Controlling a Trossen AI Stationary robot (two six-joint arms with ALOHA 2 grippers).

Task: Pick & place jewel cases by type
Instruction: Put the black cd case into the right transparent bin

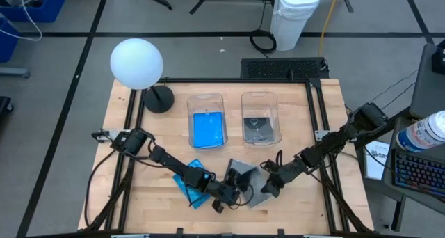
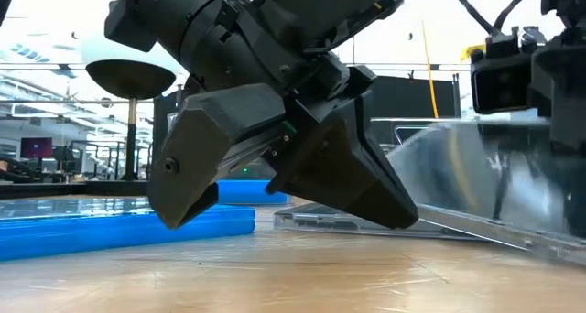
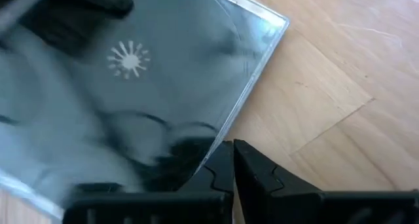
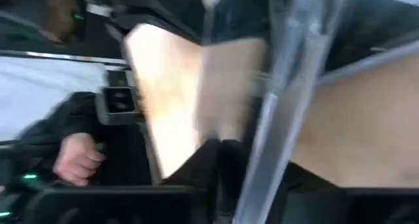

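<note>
Near the table's (image 1: 153,196) front edge, the left gripper clamps a grey jewel case (image 1: 261,194); the right gripper is closing on the same case (image 3: 131,86).

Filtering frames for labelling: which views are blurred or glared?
Right wrist view: heavy motion smear, the tilted grey see-through jewel case streaked. Left wrist view: soft blur across the same grey case. Low view: bright backlight silhouettes the left gripper. High view: sharp.

Two clear deep plastic tubs stand side by side at the table's middle: the left tub (image 1: 207,121) holds a bright blue rectangular case (image 1: 208,129), the right tub (image 1: 261,118) a grey see-through case (image 1: 259,129). Nearer the front edge than the tubs lie a blue case (image 1: 189,188) and grey see-through cases (image 1: 245,179). A white globe lamp (image 1: 138,64) stands left of the tubs
</note>
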